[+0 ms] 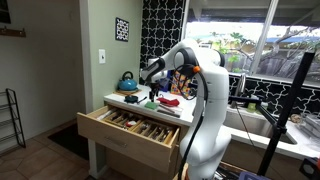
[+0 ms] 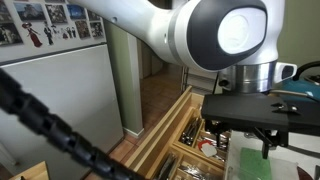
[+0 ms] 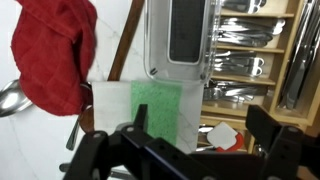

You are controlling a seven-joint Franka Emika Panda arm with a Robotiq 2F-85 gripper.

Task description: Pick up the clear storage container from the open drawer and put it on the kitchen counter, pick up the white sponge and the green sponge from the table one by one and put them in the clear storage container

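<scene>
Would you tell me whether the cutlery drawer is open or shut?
Open: the drawer is pulled out from under the counter, with cutlery exposed inside.

Red cloth (image 3: 55, 55), green sponge (image 3: 158, 105), teal kettle (image 1: 127, 80), white arm (image 1: 205, 100), and that wall (image 1: 160, 30) has a black-and-white lattice pattern.

The drawer (image 1: 125, 140) is pale wood with a satin finish, and its cutlery (image 3: 240, 65) is bright polished metal. The red cloth (image 3: 55, 55) looks soft and matt, the green sponge (image 3: 158, 105) porous and dull. The clear storage container (image 3: 185, 40) is glossy plastic. The arm (image 1: 205, 95) has smooth, shiny white shells.
</scene>
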